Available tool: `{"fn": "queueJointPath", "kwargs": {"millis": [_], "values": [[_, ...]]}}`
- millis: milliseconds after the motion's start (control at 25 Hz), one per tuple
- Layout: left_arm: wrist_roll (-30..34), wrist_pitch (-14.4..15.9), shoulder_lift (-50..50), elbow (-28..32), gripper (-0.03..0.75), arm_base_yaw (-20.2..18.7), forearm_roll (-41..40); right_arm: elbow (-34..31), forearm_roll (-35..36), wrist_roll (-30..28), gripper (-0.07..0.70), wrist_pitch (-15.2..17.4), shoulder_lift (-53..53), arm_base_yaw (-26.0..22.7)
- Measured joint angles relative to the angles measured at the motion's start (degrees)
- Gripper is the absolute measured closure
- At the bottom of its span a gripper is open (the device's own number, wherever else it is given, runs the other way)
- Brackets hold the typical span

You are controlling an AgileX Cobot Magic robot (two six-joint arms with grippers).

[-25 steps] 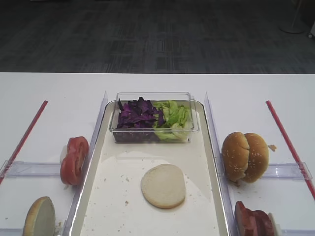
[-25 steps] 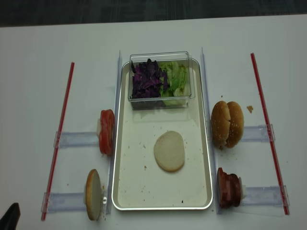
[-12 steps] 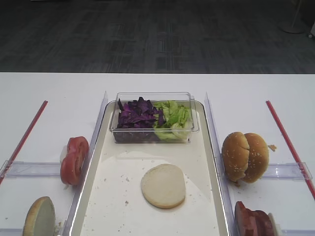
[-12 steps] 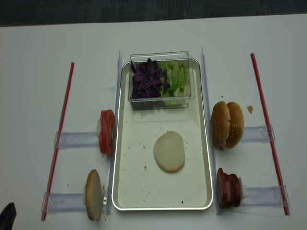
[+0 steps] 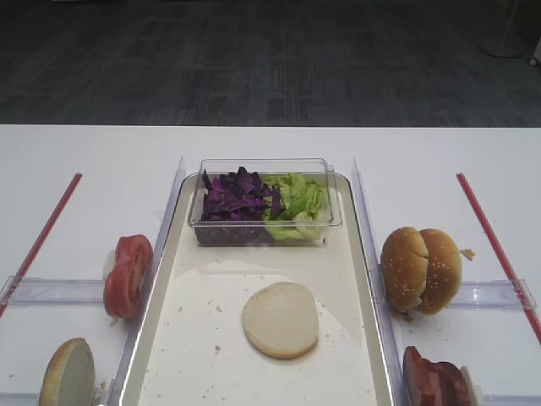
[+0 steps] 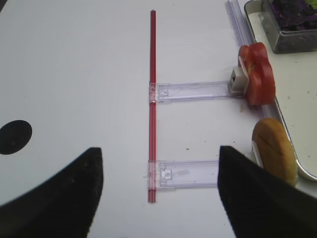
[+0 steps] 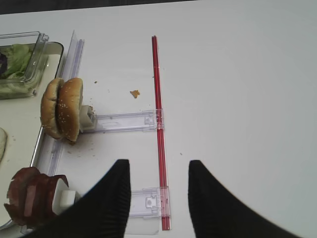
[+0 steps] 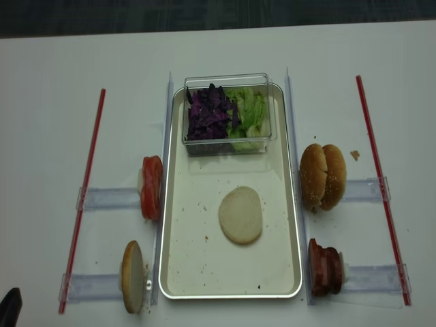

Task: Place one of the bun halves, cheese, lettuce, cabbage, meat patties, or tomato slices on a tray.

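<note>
White table; pale round bun half (image 5: 281,319) flat on crumb-speckled tray (image 5: 359,279); both claws spread, empty.

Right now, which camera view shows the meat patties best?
The right wrist view shows the meat patties whole, near its left edge. The exterior high view crops them at its bottom edge, the realsense high view shows them smaller, and the left wrist view misses them.
</note>
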State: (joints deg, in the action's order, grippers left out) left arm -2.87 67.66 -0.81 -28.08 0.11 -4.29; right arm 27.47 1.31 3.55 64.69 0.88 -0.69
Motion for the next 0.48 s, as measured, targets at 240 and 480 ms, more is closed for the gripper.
{"fn": "queueJointPath", "kwargs": {"millis": [240, 480], "values": [[-0.04, 0.00, 0.00, 0.00, 0.265, 0.00, 0.00, 0.00, 0.00, 0.00, 0.313, 0.00, 0.00, 0.00], [-0.04, 0.00, 0.00, 0.00, 0.265, 0.00, 0.00, 0.00, 0.00, 0.00, 0.313, 0.00, 0.00, 0.00]]}}
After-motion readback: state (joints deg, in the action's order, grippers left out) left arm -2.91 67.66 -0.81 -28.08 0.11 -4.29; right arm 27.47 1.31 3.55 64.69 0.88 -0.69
